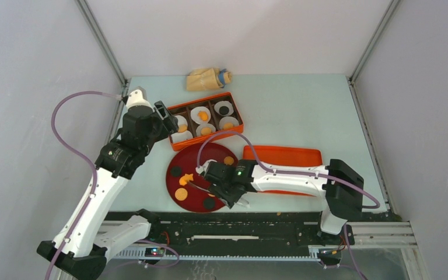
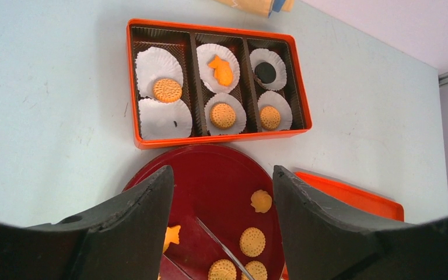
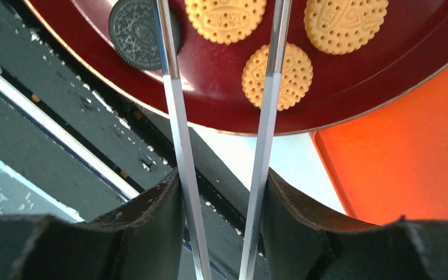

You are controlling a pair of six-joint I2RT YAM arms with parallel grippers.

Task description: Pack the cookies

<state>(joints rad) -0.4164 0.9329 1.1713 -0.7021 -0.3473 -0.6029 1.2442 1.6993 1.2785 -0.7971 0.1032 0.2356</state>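
Observation:
Cookies lie on the dark red plate: tan discs, black discs and an orange irregular one. My right gripper is over the plate's near edge, shut on metal tweezers. The tweezers' arms stand apart above a black cookie and a tan cookie; their tips are out of the right wrist view. My left gripper is open and empty, high above the left end of the orange box. The orange box holds cookies in white liners: tan, orange, black.
An orange lid lies right of the plate, under my right arm. A tan bag lies at the back behind the box. One liner in the box holds only a dark crumb. A black rail runs along the table's near edge.

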